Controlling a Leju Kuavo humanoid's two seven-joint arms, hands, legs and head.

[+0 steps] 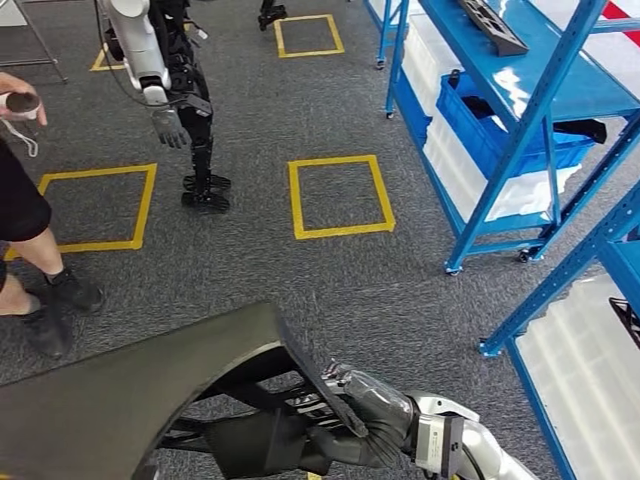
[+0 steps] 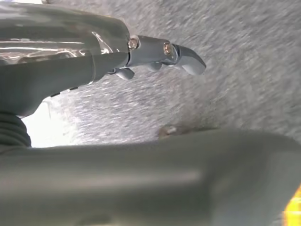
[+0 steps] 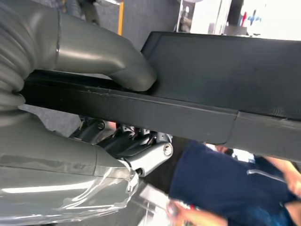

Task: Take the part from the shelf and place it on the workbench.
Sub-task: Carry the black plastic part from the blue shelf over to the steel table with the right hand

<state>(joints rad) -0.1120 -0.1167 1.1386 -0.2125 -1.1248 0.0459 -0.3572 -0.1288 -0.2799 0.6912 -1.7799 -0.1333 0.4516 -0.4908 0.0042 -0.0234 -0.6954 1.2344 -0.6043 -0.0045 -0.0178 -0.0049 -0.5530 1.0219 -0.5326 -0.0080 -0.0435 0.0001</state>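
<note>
The part [image 1: 128, 390] is a long dark curved panel lying across the bottom of the head view, above the grey carpet. My right hand [image 1: 362, 410] grips its right end. In the right wrist view the thumb [image 3: 117, 61] presses on one face of the part [image 3: 220, 80] and the darker fingers [image 3: 142, 150] curl against the other. In the left wrist view my left hand [image 2: 156, 54] has its fingers stretched out straight, with carpet showing between them and my blurred grey thumb. That hand is empty.
Blue shelving [image 1: 528, 90] with a blue bin [image 1: 498, 135] stands at the right. Another robot [image 1: 170, 90] stands ahead on the left, and a person [image 1: 30, 230] is at the left edge. Yellow taped squares [image 1: 340, 195] mark the carpet. A person in dark blue [image 3: 220, 183] is near.
</note>
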